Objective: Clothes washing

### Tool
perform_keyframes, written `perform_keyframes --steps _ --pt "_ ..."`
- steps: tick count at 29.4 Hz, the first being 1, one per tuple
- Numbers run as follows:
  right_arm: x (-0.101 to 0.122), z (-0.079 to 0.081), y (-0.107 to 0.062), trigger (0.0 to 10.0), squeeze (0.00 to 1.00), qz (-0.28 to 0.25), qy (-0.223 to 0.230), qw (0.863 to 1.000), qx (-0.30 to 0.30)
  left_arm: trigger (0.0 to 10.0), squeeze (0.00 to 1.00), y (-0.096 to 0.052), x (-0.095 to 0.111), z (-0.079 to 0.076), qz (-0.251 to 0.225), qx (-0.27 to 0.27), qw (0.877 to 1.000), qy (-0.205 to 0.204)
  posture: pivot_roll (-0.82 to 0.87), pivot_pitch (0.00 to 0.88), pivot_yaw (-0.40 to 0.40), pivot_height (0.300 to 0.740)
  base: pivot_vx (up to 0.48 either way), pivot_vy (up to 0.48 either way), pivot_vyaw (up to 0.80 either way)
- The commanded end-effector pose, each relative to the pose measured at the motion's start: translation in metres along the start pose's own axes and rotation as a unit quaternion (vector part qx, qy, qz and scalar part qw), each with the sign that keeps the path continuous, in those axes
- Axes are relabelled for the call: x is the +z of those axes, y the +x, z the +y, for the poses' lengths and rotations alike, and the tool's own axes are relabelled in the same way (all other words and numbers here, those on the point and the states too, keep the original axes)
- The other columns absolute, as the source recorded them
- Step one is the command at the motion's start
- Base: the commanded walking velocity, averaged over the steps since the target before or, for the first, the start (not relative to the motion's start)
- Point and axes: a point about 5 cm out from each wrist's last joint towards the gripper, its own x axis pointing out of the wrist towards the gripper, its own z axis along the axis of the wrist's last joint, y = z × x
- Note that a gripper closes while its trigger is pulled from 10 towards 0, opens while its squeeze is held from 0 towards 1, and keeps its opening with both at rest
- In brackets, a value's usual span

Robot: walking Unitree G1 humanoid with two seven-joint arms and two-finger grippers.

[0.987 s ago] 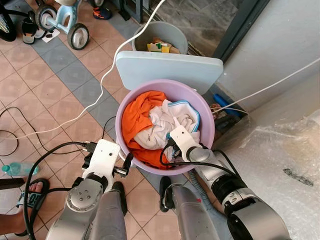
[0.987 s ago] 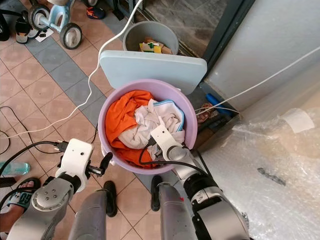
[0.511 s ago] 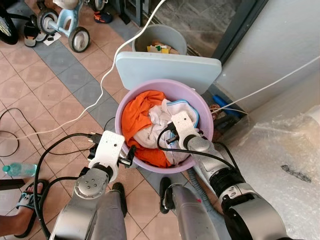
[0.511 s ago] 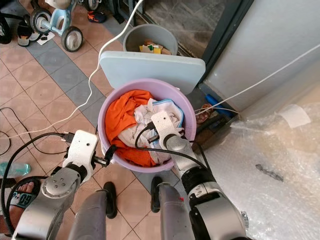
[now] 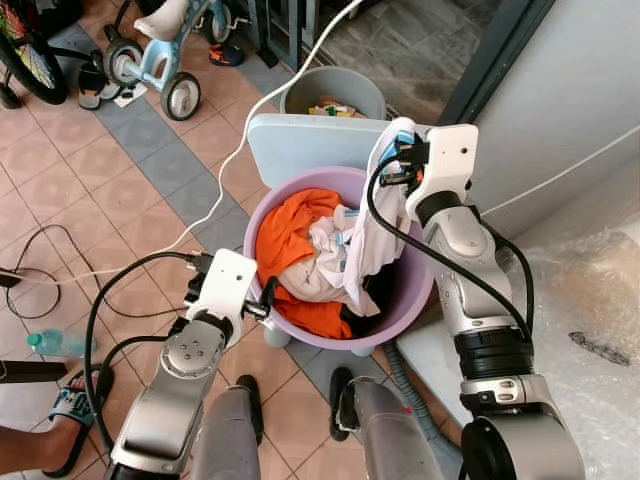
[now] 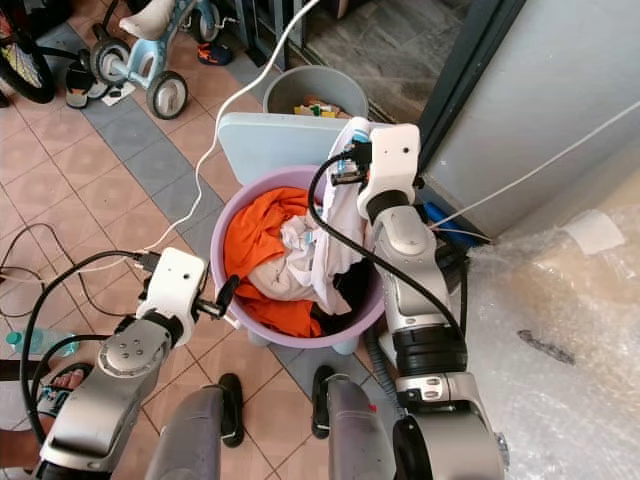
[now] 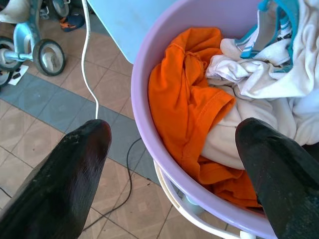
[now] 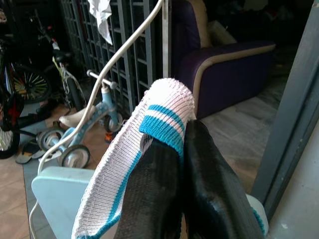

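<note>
Right gripper point(image 8: 182, 149) fingers pinch the white garment's point(image 5: 372, 250) ribbed collar, its tail trailing into the purple basin point(image 5: 408, 300) below; left gripper point(image 7: 174, 164), wide open, straddles the rim; a snag could slip the thin pinch.

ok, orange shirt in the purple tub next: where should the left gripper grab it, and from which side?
Probably the bunched folds of the orange shirt near its hemmed edge, coming from above. It lies crumpled and draped against the purple tub wall on the robot's left, so raised folds give the fingers something to pinch. The left gripper straddles the rim; the right gripper holds the white striped garment up, clear of it.
</note>
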Motion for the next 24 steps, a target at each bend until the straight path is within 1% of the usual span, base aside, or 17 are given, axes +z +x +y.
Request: perform_keyframes --steps 1,3,5,7,8,9,10,11,12,14,16,18,20,21,22,23,24 --pt "0.021 -0.001 0.002 0.0 0.00 -0.036 0.022 0.999 -0.006 10.0 0.00 0.001 -0.007 -0.003 0.013 -0.007 1.000 -0.004 0.05 0.144 0.016 0.740 0.000 0.000 0.00" --pt "0.023 0.001 0.002 0.0 0.00 -0.035 0.036 0.999 0.004 10.0 0.00 0.002 -0.006 -0.003 0.012 -0.006 1.000 -0.004 0.05 0.142 0.017 0.740 0.000 0.000 0.00" --pt "0.020 0.015 -0.004 0.0 0.00 -0.025 0.060 0.996 0.053 10.0 0.00 0.003 -0.006 -0.002 0.010 -0.006 1.000 -0.004 0.05 0.143 0.018 0.740 0.000 0.000 0.00" --pt "0.013 0.039 -0.017 0.0 0.00 -0.001 0.103 0.986 0.131 10.0 0.00 0.004 -0.007 -0.002 0.006 -0.006 1.000 -0.002 0.05 0.149 0.017 0.740 0.000 0.000 0.00" --pt "0.013 0.039 -0.017 0.0 0.00 -0.001 0.103 0.986 0.131 10.0 0.00 0.004 -0.007 -0.002 0.006 -0.006 1.000 -0.002 0.05 0.149 0.017 0.740 0.000 0.000 0.00" --pt "0.016 0.051 -0.023 0.0 0.00 0.000 0.141 0.975 0.171 10.0 0.00 0.004 -0.007 -0.001 0.006 -0.005 1.000 -0.001 0.05 0.149 0.017 0.740 0.000 0.000 0.00" --pt "0.019 0.056 -0.026 0.0 0.00 0.000 0.160 0.969 0.189 10.0 0.00 0.003 -0.008 -0.001 0.005 -0.004 1.000 0.002 0.06 0.152 0.016 0.740 0.000 0.000 0.00" --pt "0.019 0.056 -0.026 0.0 0.00 0.000 0.160 0.969 0.189 10.0 0.00 0.003 -0.008 -0.001 0.005 -0.004 1.000 0.002 0.06 0.152 0.016 0.740 0.000 0.000 0.00" --pt "0.033 0.070 -0.032 0.0 0.00 -0.011 0.223 0.946 0.236 10.0 0.00 0.003 -0.009 -0.001 0.007 -0.002 1.000 0.002 0.05 0.155 0.015 0.740 0.000 0.000 0.00" --pt "0.042 0.076 -0.035 0.0 0.00 -0.019 0.256 0.930 0.263 10.0 0.00 0.002 -0.010 -0.001 0.008 -0.001 1.000 0.000 0.06 0.156 0.014 0.740 0.000 0.000 0.00" --pt "0.043 0.075 -0.036 0.0 0.00 -0.018 0.258 0.929 0.265 10.0 0.00 0.002 -0.011 -0.003 0.007 -0.001 1.000 -0.002 0.05 0.156 0.012 0.740 0.000 0.000 0.00" --pt "0.026 0.072 -0.036 0.0 0.00 0.011 0.229 0.939 0.257 10.0 0.00 0.002 -0.009 -0.004 0.005 -0.002 1.000 -0.003 0.06 0.161 0.012 0.740 0.000 0.000 0.00" --pt "0.020 0.071 -0.038 0.0 0.00 0.021 0.218 0.941 0.257 10.0 0.00 0.002 -0.009 -0.005 0.005 -0.002 1.000 -0.004 0.06 0.161 0.012 0.740 0.000 0.000 0.00" --pt "0.002 0.067 -0.042 0.0 0.00 0.056 0.188 0.950 0.244 10.0 0.00 0.002 -0.009 -0.005 0.005 -0.002 1.000 -0.005 0.06 0.164 0.010 0.740 0.000 0.000 0.00" --pt "-0.012 0.064 -0.047 0.0 0.00 0.089 0.165 0.953 0.237 10.0 0.00 0.002 -0.010 -0.005 0.005 -0.002 1.000 -0.006 0.06 0.168 0.011 0.740 0.000 0.000 0.00" --pt "-0.019 0.064 -0.050 0.0 0.00 0.106 0.150 0.954 0.238 10.0 0.00 0.001 -0.010 -0.005 0.006 -0.002 1.000 -0.006 0.05 0.170 0.011 0.740 0.000 0.000 0.00" --pt "-0.030 0.063 -0.055 0.0 0.00 0.133 0.116 0.955 0.238 10.0 0.00 0.001 -0.011 -0.005 0.006 -0.002 1.000 -0.006 0.05 0.172 0.012 0.740 0.000 0.000 0.00"
